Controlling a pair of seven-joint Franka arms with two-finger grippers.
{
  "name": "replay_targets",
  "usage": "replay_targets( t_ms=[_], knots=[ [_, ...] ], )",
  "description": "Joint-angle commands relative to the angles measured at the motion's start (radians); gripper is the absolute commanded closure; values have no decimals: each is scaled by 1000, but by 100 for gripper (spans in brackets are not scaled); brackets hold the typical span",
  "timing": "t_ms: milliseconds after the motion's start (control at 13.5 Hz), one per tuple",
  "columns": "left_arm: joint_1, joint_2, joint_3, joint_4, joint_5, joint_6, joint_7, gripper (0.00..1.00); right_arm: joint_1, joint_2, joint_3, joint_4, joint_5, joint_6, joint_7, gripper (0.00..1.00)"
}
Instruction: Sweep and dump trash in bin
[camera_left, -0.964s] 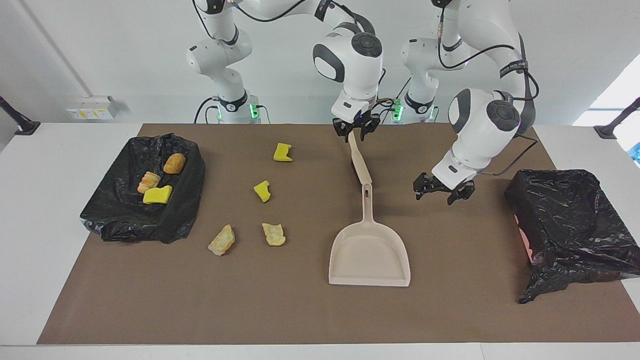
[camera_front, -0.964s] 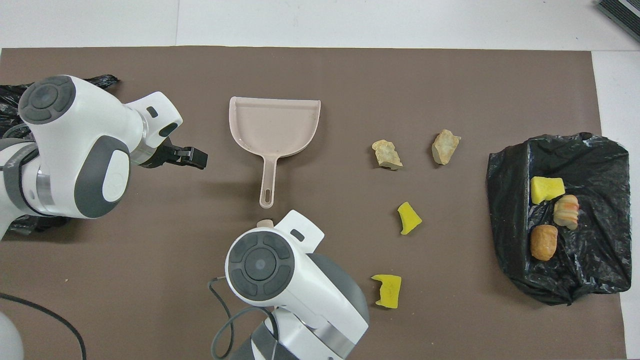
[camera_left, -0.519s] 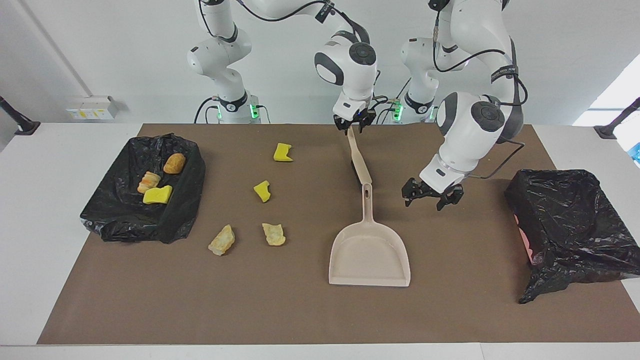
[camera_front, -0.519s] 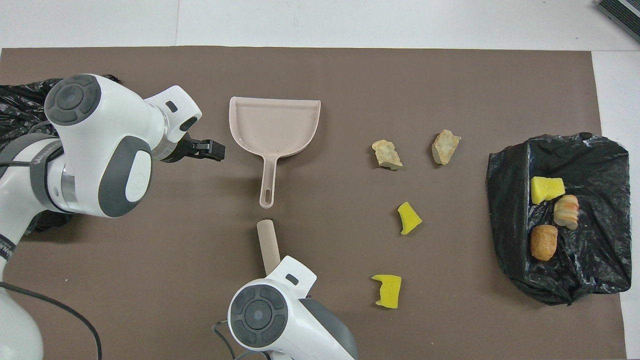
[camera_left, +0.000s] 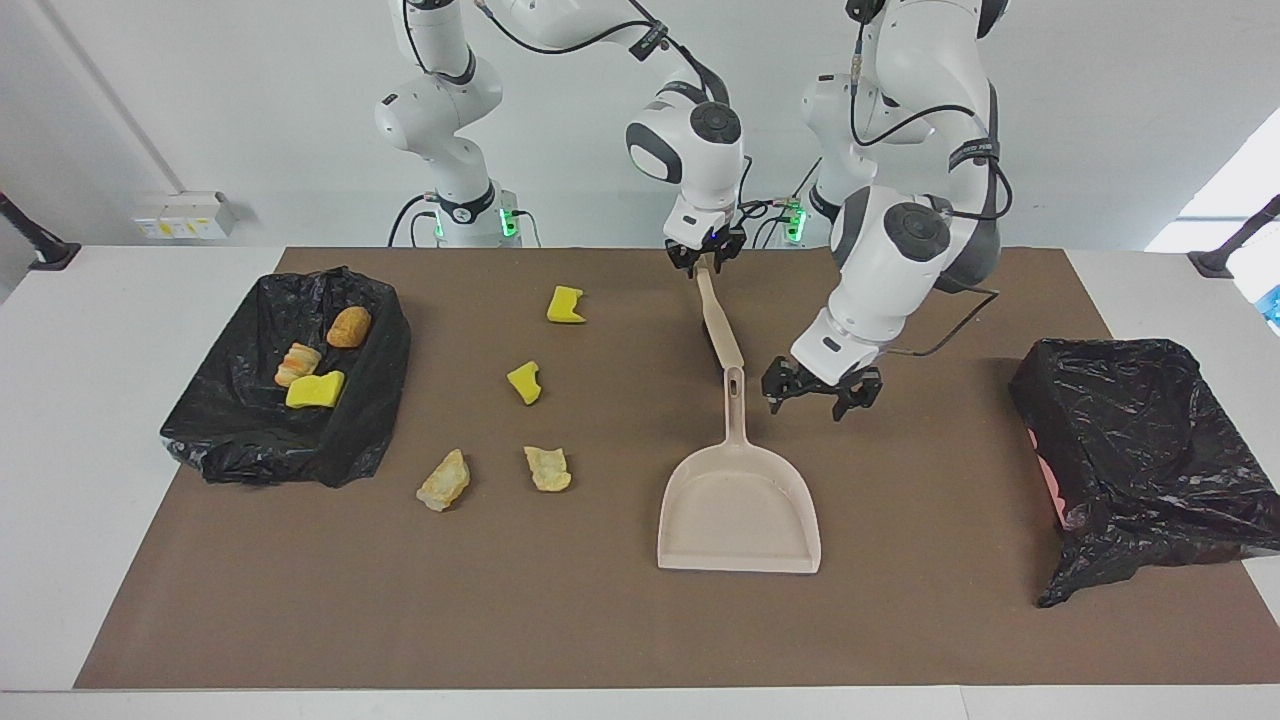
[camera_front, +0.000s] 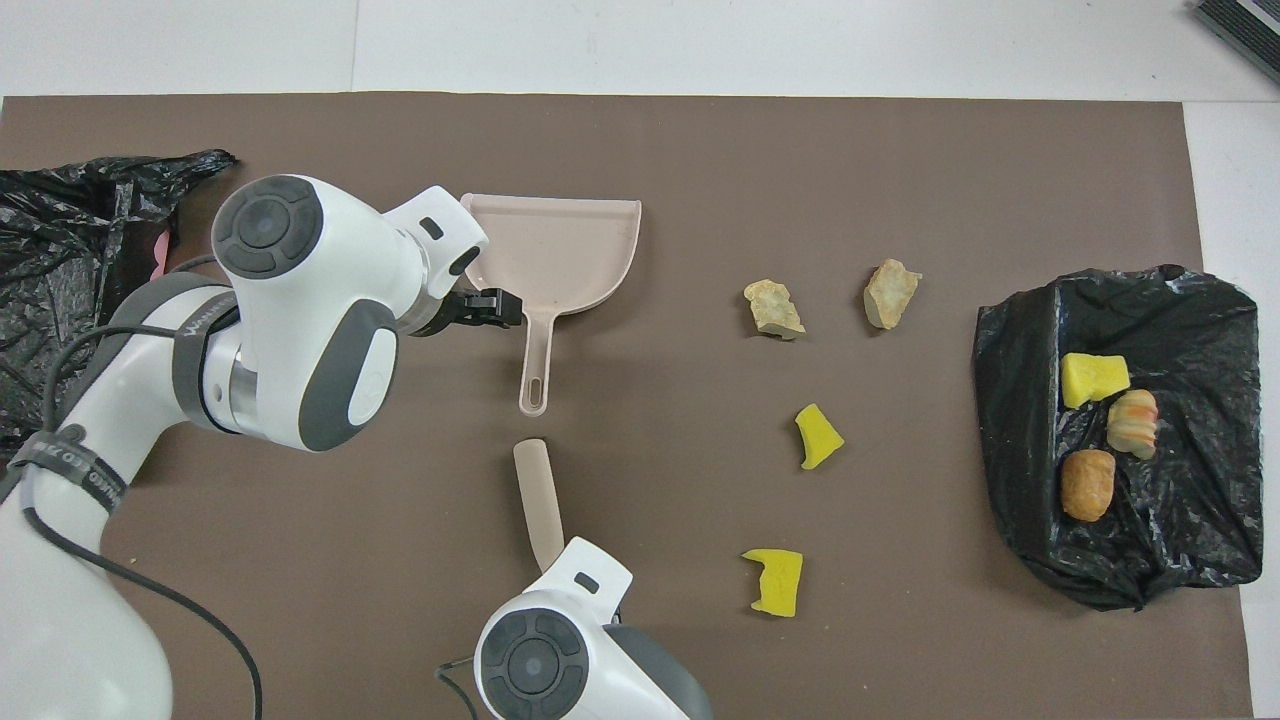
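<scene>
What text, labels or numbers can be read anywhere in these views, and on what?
Nothing reads clearly.
Left arm strap: pale lettering, too blurred to read.
Right arm strap: lettering, too small to read.
Wall box: yellow stickers, print unreadable.
Dustpan, brush, bins and scraps: no markings seen.

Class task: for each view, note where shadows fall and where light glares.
Facing view: soft shadow lies on the brown mat under the left pincer; daylight glares at the frame's edge above the black bin bag. Overhead view: the bag holding trash shows shiny highlights; shadows are faint.
</scene>
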Motion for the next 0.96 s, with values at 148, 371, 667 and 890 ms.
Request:
replay_targets(
  t_ms=[148,371,667,890],
  knots=[
    [-89,68,17,44,12,61,-61,0,-5,-29,4,-31,23,14,6,73],
    [-122,62,17,23,12,38,-63,0,-5,-32,4,-37,25,12,8,89],
    [-124,56,15,-25,11,39,-64,8,-3,-33,4,-31,23,-9,34,100],
    [-126,42,15,-34,11,-16,-136,68,-12,-87,2,-32,25,-107,72,100]
  ],
)
